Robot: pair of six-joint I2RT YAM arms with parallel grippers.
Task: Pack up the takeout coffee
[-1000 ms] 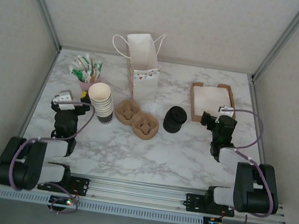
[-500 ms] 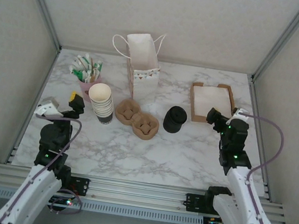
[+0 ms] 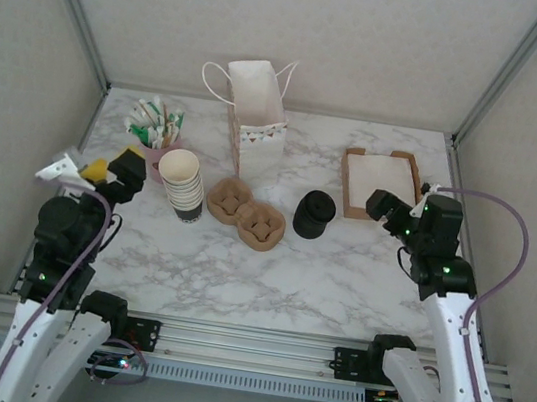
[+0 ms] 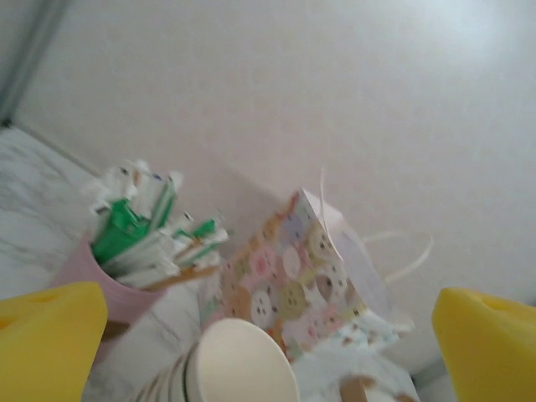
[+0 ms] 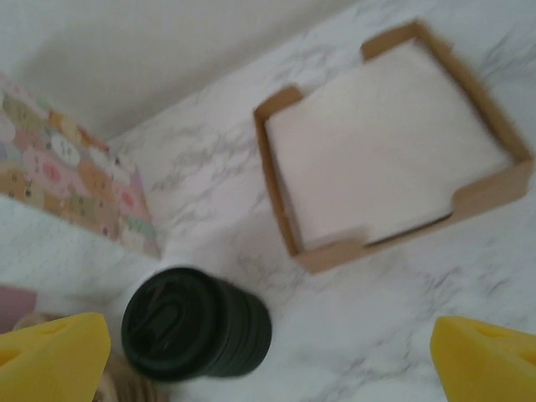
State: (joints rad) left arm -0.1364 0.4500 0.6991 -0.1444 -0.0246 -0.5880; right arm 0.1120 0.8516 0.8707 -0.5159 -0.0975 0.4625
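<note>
Left pincer [image 3: 114, 169] and right pincer [image 3: 397, 205] gape released; stack of black cup lids stands near tray [image 3: 346, 184] stacked with napkins [image 3: 383, 181].

Left gripper [image 3: 111, 170] and right gripper [image 3: 387, 207] — each aloft at its own side, jaws wide apart, empty.

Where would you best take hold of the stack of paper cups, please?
Grip the stack of paper cups across its round side wall, about midway up, coming in level from the left with the open left gripper. It stands upright, and the cardboard carrier sits close on its right.
</note>
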